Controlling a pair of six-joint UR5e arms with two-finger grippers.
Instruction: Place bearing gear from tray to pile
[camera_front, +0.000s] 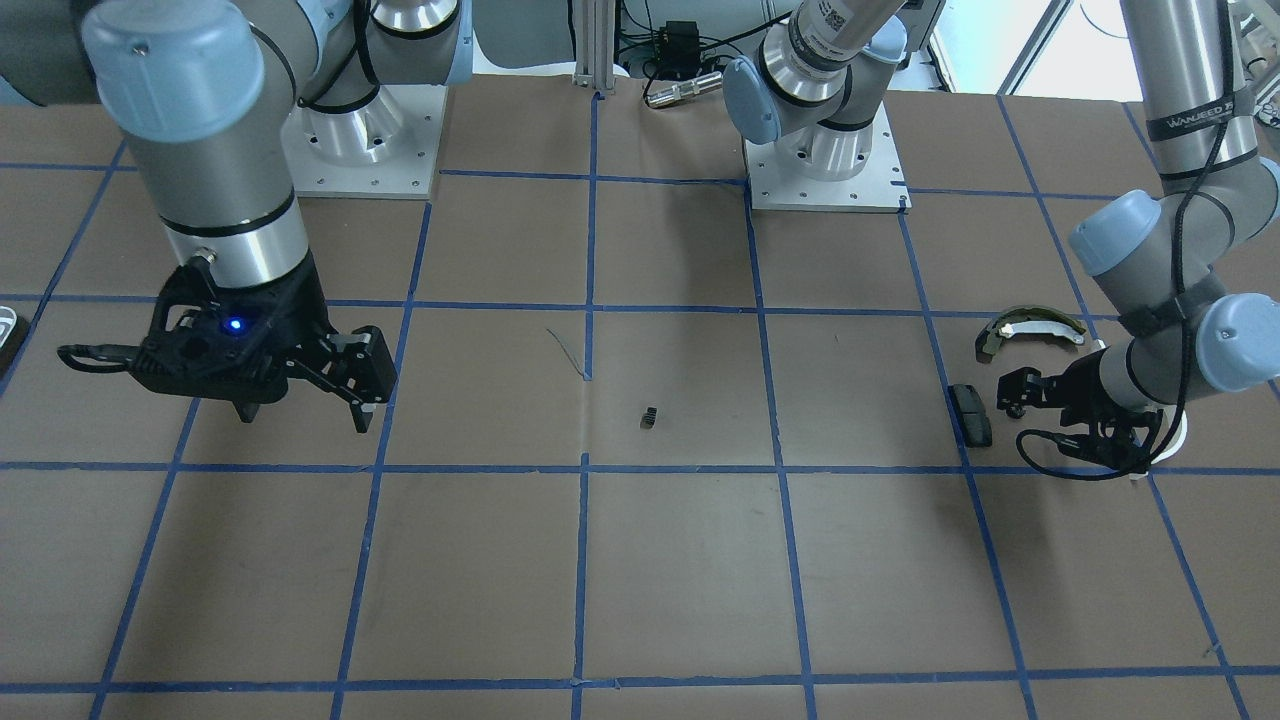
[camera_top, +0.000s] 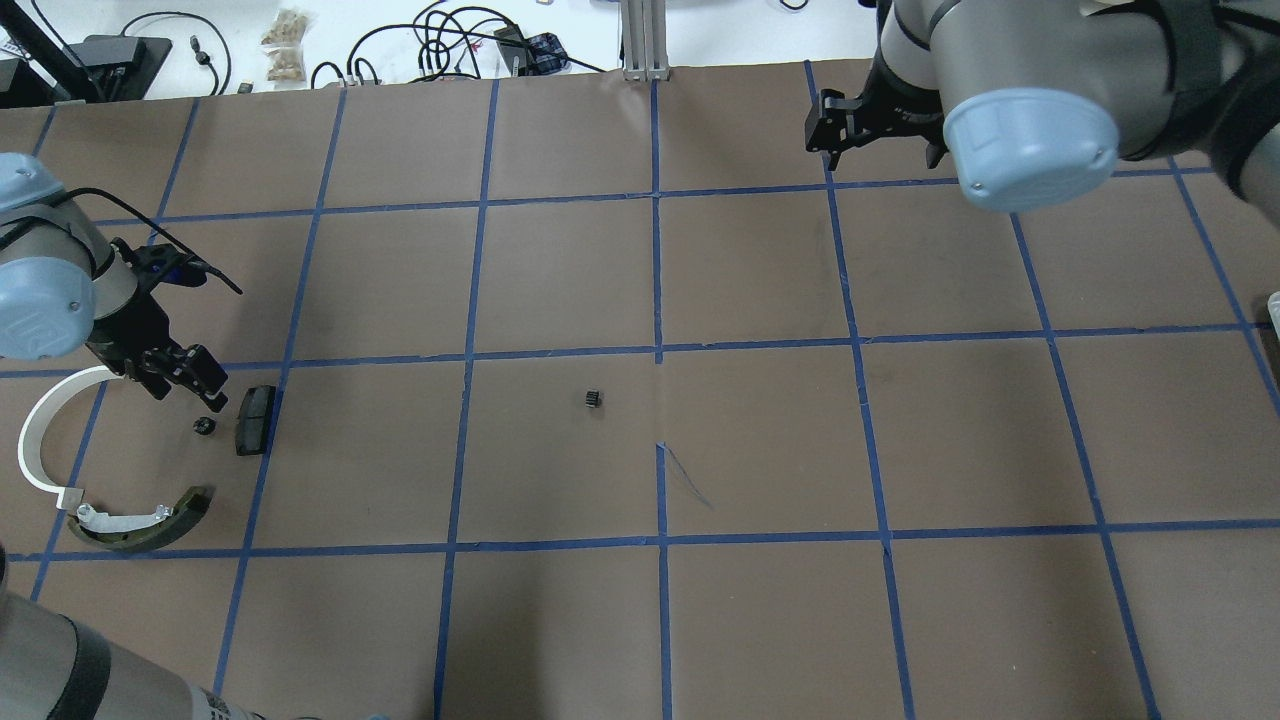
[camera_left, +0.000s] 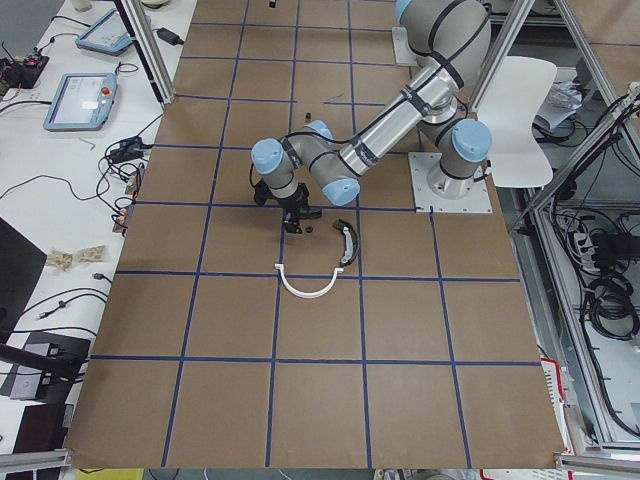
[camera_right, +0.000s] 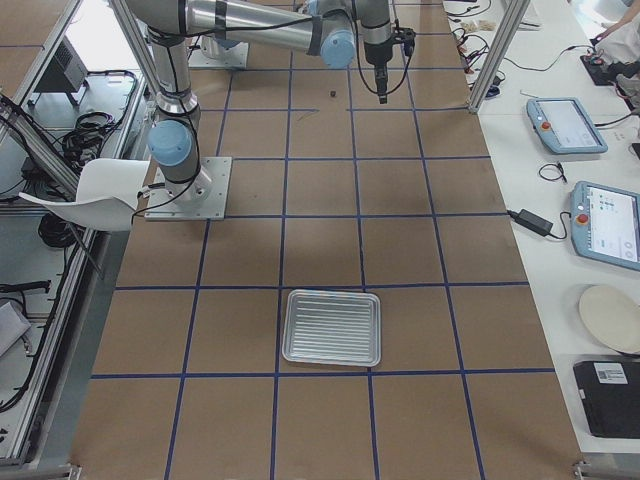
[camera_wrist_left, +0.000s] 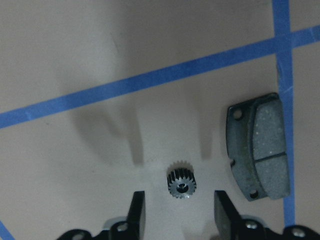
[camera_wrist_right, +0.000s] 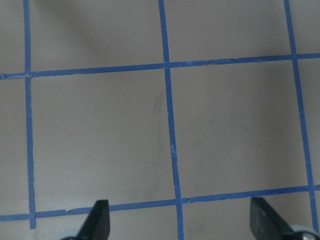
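A small black bearing gear (camera_wrist_left: 181, 182) lies on the table in the pile, just left of the black rectangular pad (camera_wrist_left: 258, 146). My left gripper (camera_wrist_left: 180, 212) is open and hovers over the gear, one finger on each side, not touching it. In the overhead view the gear (camera_top: 204, 427) lies by the pad (camera_top: 254, 419), the white half-ring (camera_top: 35, 440) and the olive-green shoe (camera_top: 150, 520), with the left gripper (camera_top: 185, 378) above them. My right gripper (camera_wrist_right: 182, 225) is open and empty, held high over bare table. The silvery tray (camera_right: 332, 327) stands far off and holds nothing.
A second small black gear (camera_top: 593, 398) lies alone near the table's middle. The table is brown with a blue tape grid. A sliver of the tray (camera_front: 8, 330) shows at the front-facing view's left edge. Cables and devices lie beyond the far edge.
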